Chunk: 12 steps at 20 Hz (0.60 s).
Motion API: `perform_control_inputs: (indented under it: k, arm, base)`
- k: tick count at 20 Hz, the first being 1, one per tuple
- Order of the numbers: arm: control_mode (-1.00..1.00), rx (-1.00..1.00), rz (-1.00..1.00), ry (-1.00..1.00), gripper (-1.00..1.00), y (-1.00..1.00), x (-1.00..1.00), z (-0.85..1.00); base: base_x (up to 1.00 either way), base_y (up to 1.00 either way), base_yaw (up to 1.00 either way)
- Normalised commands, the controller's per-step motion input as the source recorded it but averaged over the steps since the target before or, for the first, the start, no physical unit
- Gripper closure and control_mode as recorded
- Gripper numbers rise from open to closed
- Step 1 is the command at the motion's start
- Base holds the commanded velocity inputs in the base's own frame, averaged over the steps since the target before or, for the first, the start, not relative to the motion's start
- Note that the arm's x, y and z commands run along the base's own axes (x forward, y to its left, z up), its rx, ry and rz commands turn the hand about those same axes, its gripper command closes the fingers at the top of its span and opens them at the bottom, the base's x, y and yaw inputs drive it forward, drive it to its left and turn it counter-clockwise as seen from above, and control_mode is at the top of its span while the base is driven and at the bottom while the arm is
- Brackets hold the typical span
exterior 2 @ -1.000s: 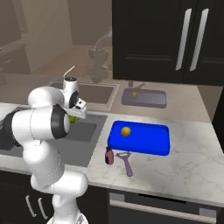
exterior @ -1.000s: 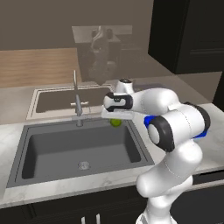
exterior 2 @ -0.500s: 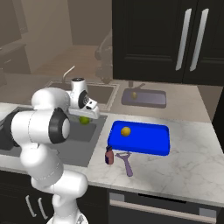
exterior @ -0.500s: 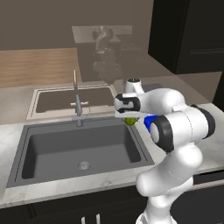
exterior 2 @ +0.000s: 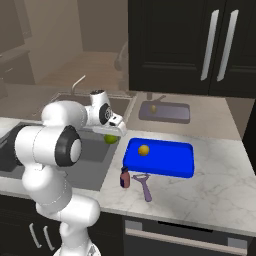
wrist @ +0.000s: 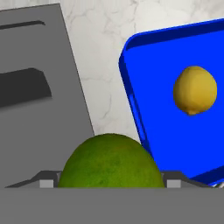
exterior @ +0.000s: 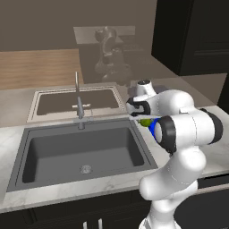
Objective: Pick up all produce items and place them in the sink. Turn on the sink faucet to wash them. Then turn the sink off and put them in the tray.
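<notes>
**Lime held over the counter strip between sink and tray**

Edges and clearance: The sink [exterior: 27, 154] was a dark basin set in the pale marble counter [exterior 2: 210, 175], its right rim running just beside the arm. In the hand view, a narrow strip of bare marble separated the sink's edge from the left rim of the blue tray [wrist: 131, 74]. The tray [exterior 2: 182, 165] lay on the counter to the right of the sink, its low rim unbroken on the sides that showed. In front of the tray, near its left corner, stood a small dark bottle [exterior 2: 124, 177] and a purple utensil [exterior 2: 145, 185], both just clear of the rim. The counter to the right of the tray was bare marble. The faucet [exterior: 78, 105] stood at the back edge of the sink, well apart from the gripper.

End effector: The gripper [exterior 2: 114, 131] hung above the sink's right edge, close to the tray's left side. Its jaws stood wide and were clamped on the lime [wrist: 111, 162], which sat between the fingertips and showed beneath the hand in both base views [exterior: 145, 121]. The lime was off every surface.

Other produce: The lemon [exterior 2: 144, 149] rested inside the tray, in its left half, apart from the rim.
</notes>
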Motion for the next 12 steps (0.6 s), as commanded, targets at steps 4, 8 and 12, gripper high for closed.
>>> perform_control_inputs:
  k: [4, 8, 12]
  arm:
    - [-1.0, -0.04, -0.05, 0.0, 1.0, -0.67, 0.0, 0.0]
    - [-1.0, -0.01, -0.04, 0.0, 1.0, -0.68, 0.0, 0.0]
    - [-1.0, 0.0, -0.02, 0.0, 1.0, -0.56, 0.0, 0.0]
  base:
    - [0.0, 0.0, 0.0]
    - [0.0, 0.0, 0.0]
    - [0.0, 0.0, 0.0]
